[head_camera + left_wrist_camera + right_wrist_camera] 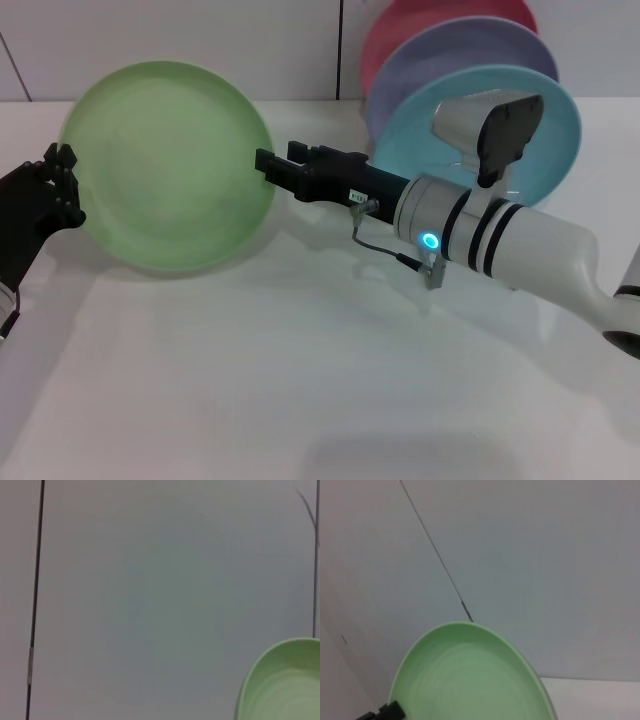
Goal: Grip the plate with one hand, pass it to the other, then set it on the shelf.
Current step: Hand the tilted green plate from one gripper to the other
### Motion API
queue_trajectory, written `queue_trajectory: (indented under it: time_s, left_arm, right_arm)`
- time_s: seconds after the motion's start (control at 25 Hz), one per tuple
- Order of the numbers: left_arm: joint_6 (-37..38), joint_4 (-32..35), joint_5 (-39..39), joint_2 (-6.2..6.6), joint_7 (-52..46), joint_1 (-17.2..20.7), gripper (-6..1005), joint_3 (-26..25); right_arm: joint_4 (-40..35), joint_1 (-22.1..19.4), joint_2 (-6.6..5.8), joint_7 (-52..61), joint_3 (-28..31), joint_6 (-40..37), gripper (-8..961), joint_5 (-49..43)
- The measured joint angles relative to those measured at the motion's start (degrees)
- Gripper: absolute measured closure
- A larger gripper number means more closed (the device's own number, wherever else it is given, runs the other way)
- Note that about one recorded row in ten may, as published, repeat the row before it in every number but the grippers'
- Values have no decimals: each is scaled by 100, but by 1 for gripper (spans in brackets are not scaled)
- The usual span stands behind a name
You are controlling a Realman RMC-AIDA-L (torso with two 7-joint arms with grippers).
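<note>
The light-green plate (pixel 165 165) hangs upright above the white table, facing me, between both arms. My right gripper (pixel 266 165) reaches in from the right and is part open at the plate's right rim. At the plate's left rim sits my black left gripper (pixel 58 188), touching or nearly touching the edge. In the left wrist view only a corner of the plate (pixel 285 685) shows. The right wrist view looks along the plate (pixel 470 680), with a black bit of the left gripper (pixel 385 713) at its far edge. The shelf is hidden behind my right arm.
At the back right a turquoise-blue plate (pixel 560 120), a lavender plate (pixel 450 55) and a red plate (pixel 400 25) stand on edge, one behind the other. My right forearm (pixel 500 240) crosses in front of them. A white wall rises behind the white table (pixel 250 380).
</note>
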Motion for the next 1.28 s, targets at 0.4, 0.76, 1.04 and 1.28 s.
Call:
queue_trajectory:
  time_s: [0.4,0.76,1.04,1.28]
  left_arm:
    - [41,-72,0,0,13,-15,962,-7]
    - [-28,-84,43,0,142,-43,962,138]
    - [-28,-84,43,0,148,-74,962,195]
    - [-24,-84,37,0,152,-91,963,177]
  right_arm:
    - [43,-33,0,-21,108,60,434,-52]
    - [74,-73,0,-41,111,34,522,-52]
    - [104,-75,0,-43,180,61,540,-52]
    - [105,-76,0,-41,219,72,592,-52]
